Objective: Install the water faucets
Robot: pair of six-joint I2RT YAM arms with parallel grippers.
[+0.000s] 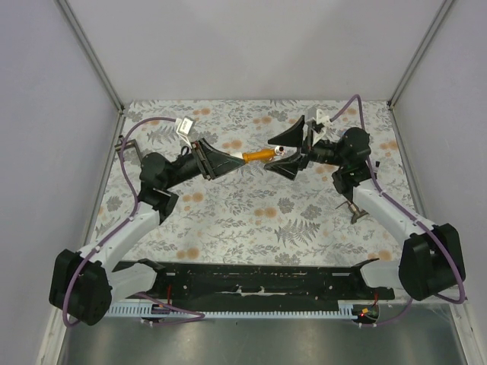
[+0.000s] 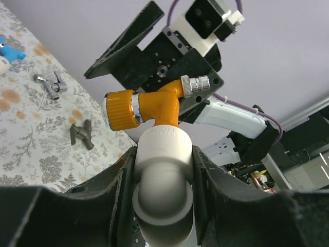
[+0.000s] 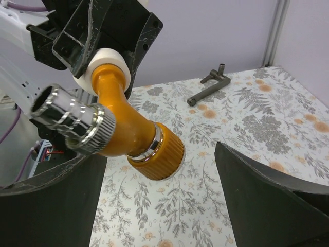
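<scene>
An orange water faucet (image 1: 259, 155) with a ribbed knob and a chrome spout hangs in the air above the middle of the table. My left gripper (image 2: 163, 175) is shut on its white end fitting (image 2: 163, 152), and the orange body (image 2: 159, 105) sticks out past the fingers. From the opposite side my right gripper (image 3: 159, 154) stands open. The knob (image 3: 157, 152) and chrome spout (image 3: 69, 121) lie between its wide-apart fingers (image 3: 257, 190) without touching them. Seen from above, the two grippers (image 1: 228, 161) (image 1: 293, 152) face each other across the faucet.
A dark metal angled lever handle (image 1: 356, 209) lies on the flowered tabletop by the right arm. Another dark handle (image 2: 82, 135), a small chrome fitting (image 2: 51, 85) and a blue part (image 2: 7, 51) lie on the cloth. A black rail (image 1: 251, 285) runs along the near edge.
</scene>
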